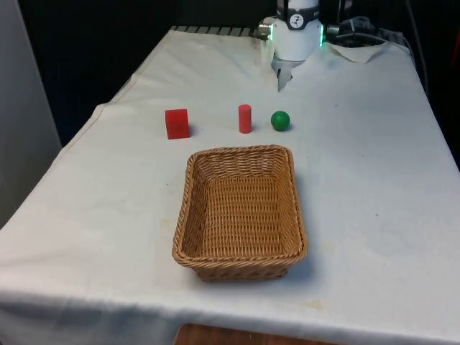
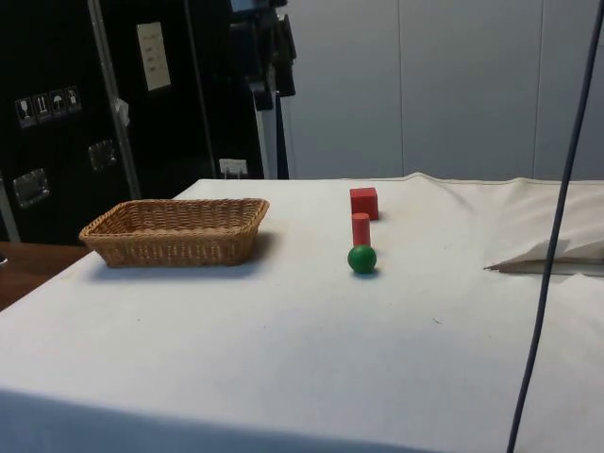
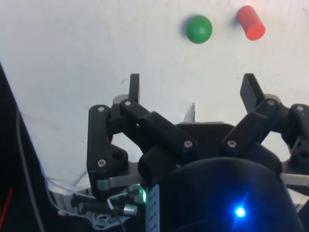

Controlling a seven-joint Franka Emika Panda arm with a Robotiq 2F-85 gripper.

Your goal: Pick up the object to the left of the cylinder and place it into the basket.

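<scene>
A red cube (image 1: 177, 123) sits on the white cloth at the front view's left of an upright red cylinder (image 1: 245, 118). A green ball (image 1: 280, 120) lies just to the cylinder's right. In the side view the cube (image 2: 363, 202), cylinder (image 2: 360, 228) and ball (image 2: 361, 259) line up one behind another. A woven basket (image 1: 287, 169) stands nearer the camera than the row, empty. My gripper (image 1: 282, 77) hangs at the table's far end, behind the ball. In the wrist view the gripper (image 3: 192, 91) is open with nothing between its fingers, the ball (image 3: 199, 29) and cylinder (image 3: 251, 22) ahead.
The basket (image 2: 176, 229) stands apart from the three objects in the side view. A crumpled fold of cloth (image 1: 363, 52) lies at the far right near the robot's base. A thin cable (image 2: 557, 217) hangs across the side view's right.
</scene>
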